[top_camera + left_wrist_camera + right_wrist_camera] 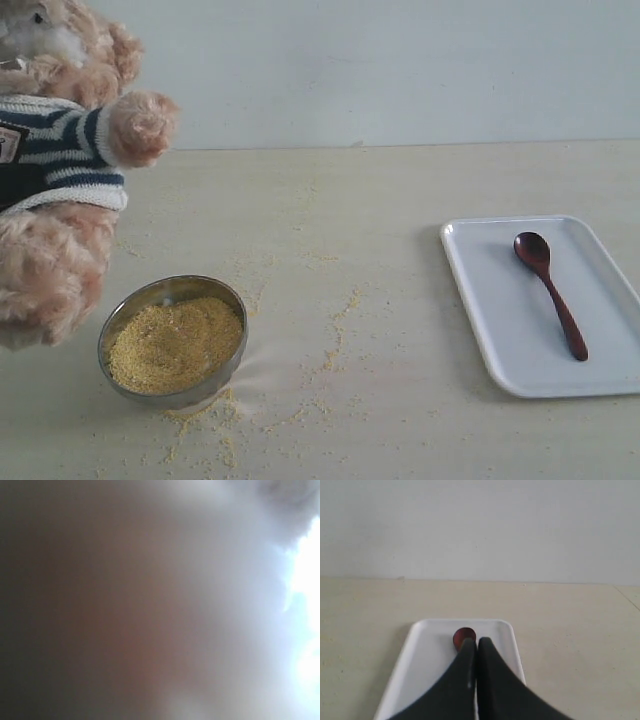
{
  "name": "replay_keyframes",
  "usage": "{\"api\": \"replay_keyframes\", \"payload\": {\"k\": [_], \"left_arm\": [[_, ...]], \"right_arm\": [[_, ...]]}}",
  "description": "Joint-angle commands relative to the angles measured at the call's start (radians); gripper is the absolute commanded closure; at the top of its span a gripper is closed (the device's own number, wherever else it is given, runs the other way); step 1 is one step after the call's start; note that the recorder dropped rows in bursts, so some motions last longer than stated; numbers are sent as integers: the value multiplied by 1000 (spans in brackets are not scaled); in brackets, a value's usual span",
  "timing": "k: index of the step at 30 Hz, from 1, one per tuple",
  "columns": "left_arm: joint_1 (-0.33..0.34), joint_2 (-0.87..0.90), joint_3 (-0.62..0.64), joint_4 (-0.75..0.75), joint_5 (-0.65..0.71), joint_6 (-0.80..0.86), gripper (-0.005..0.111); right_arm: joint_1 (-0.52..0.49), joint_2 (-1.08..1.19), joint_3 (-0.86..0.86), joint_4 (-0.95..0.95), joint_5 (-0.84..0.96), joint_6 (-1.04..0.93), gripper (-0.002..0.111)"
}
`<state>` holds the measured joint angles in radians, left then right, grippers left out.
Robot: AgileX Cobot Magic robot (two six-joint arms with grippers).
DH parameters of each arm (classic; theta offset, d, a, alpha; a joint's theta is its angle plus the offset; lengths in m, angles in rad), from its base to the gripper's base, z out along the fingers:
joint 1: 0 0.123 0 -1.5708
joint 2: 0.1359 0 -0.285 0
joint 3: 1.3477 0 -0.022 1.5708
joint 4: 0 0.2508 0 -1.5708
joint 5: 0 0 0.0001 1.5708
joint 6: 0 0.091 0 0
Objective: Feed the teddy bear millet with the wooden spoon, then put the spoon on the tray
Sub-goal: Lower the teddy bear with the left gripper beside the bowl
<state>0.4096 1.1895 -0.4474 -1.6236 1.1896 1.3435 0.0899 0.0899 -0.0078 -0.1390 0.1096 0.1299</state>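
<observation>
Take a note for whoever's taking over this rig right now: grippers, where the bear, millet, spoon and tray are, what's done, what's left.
Right gripper: fingers shut, empty, pointing at the tray.
Left gripper: its wrist view is all blur, but it is holding the teddy bear up off the table.
Wooden spoon lies flat on the tray. Millet fills the metal bowl beside the teddy bear, with loose grains on the table.
Done: spoon on tray. Feeding cannot be confirmed, though the spilled grains hint at it.
Left: probably just setting the bear down, but check first.

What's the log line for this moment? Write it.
wooden spoon on tray | millet in bowl, some spilled | right jaws shut | left view blurred
</observation>
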Motion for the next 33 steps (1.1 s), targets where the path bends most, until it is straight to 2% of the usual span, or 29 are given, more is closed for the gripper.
{"api": "replay_keyframes", "payload": {"k": [1, 10, 16, 24, 29, 33], "left_arm": [[-1, -10, -5, -6, 32, -8, 102], [-1, -10, -5, 0, 32, 11, 102], [-1, -10, -5, 20, 32, 11, 102], [-1, -10, -5, 6, 32, 27, 102], [-1, -10, -5, -9, -38, 48, 102], [-1, -10, -5, -9, -20, 48, 102]], "right_arm": [[1, 2, 8, 0, 19, -47, 109], [1, 2, 8, 7, 17, -35, 109], [1, 2, 8, 195, 23, 147, 109], [1, 2, 8, 195, 23, 147, 109], [1, 2, 8, 195, 23, 147, 109], [1, 2, 8, 197, 30, 147, 109]]}}
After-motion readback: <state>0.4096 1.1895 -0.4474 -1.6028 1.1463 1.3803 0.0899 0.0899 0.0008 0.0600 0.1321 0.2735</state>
